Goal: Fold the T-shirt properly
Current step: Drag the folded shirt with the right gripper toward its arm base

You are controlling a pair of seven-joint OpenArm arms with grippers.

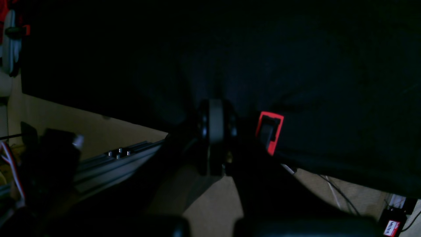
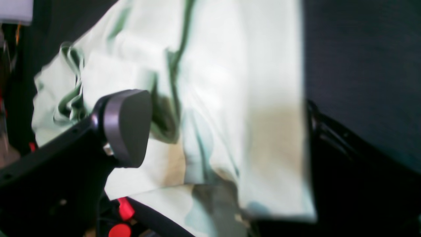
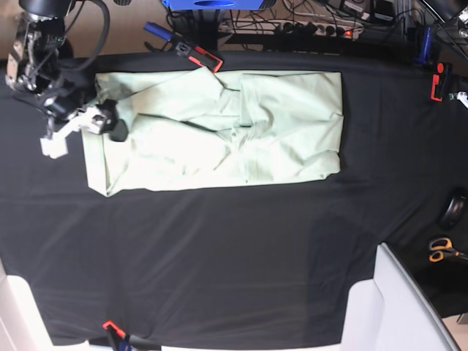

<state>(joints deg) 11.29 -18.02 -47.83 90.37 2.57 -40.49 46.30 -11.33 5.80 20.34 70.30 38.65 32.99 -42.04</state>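
Observation:
The pale mint-green T-shirt [image 3: 219, 128] lies spread and creased on the black table cover [image 3: 234, 256], toward the far side. My right gripper [image 3: 95, 126] hovers at the shirt's left end, open. In the right wrist view the T-shirt [image 2: 230, 82] fills the space between the jaws of my right gripper [image 2: 220, 128]; one grey finger pad [image 2: 126, 126] shows on the left, and nothing is gripped. In the left wrist view my left gripper [image 1: 215, 131] is shut on nothing, over the edge of the black cover [image 1: 296, 65], with the floor below. The shirt is out of that view.
Red clamps [image 3: 205, 57] [image 3: 436, 82] [image 3: 110, 327] pin the cover at the far edge, far right and near edge. Orange-handled scissors [image 3: 442, 250] lie at the right edge. A white panel [image 3: 395, 307] stands at the near right. Cables and a power strip [image 3: 322, 25] run behind the table.

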